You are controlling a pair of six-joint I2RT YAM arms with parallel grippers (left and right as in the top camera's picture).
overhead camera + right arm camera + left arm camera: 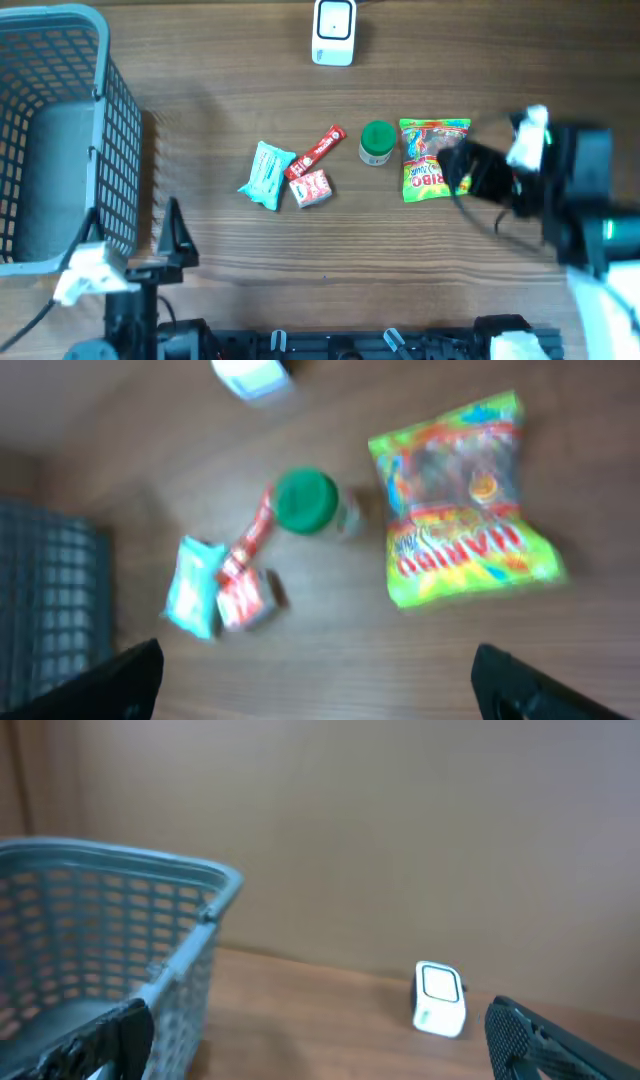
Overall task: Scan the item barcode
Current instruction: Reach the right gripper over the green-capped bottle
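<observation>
Right tool [325, 682]: fingers spread wide with nothing between them; I see only their two dark tips, at the bottom corners of the wrist view.
Left tool [320, 1042]: also spread and holding nothing; its tips are cut off by the lower edge.
Blur: the right wrist picture is smeared, so I cannot read any barcode or fine print on the items.
Gummy bag [455, 510]: lies flat on the counter [450, 260], ahead of the right tool and off toward its right finger, not touched. From overhead the right arm covers the bag's right edge.
Green-lidded jar [305, 500]: ahead of the right tool, about on its centre line, just beside the bag.
Red bar [255, 535]: touching or just beside the jar, on the left-finger side; I cannot tell which.
Small red-and-white packet [240, 600]: nearer the tool than the bar, at the bar's near end.
Teal packet [193, 585]: just beside the small packet, further toward the left finger.
Scanner [440, 1000]: upright, well ahead of the left tool and toward its right finger; in the right wrist view only a blurred corner shows at the top edge.
Basket [120, 940]: close on the left tool's left side, cut off by the frame.
</observation>
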